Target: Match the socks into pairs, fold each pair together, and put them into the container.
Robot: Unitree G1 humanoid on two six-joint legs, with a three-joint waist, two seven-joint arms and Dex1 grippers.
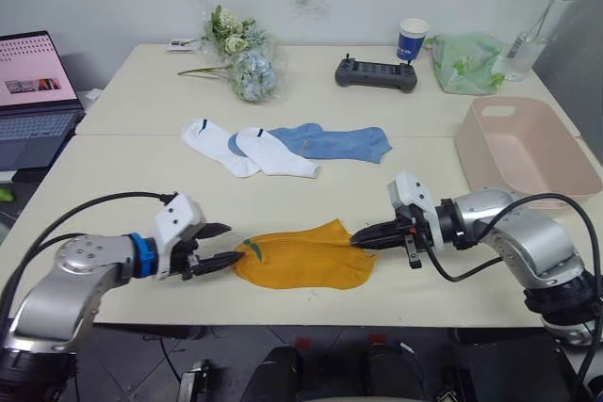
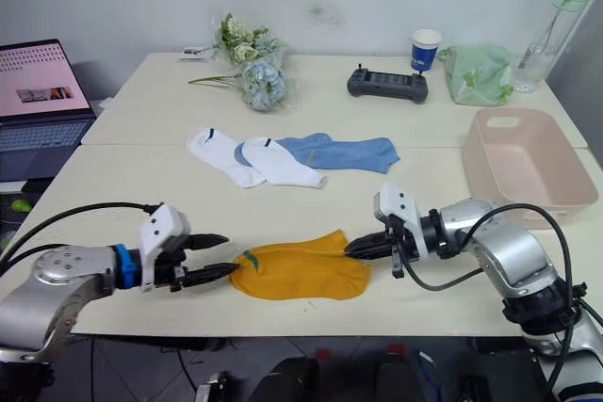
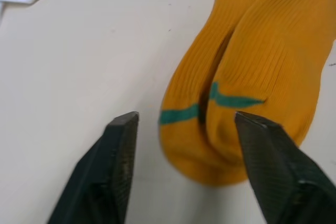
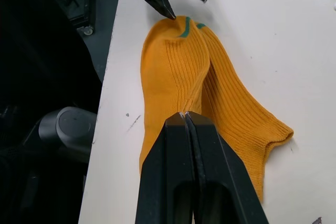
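Two mustard-orange socks with green marks lie stacked near the table's front edge. My left gripper is open at their toe end, one finger on each side of the green marks. At the opposite end my right gripper is shut, its tips pinching the orange fabric. Farther back, two white socks overlap the light blue socks. The pale pink container sits at the table's right side, nothing in it.
Along the far edge are a flower bunch, a black controller, a blue-and-white paper cup, a pale green cloth bag and a clear bottle. A laptop stands off the table's left.
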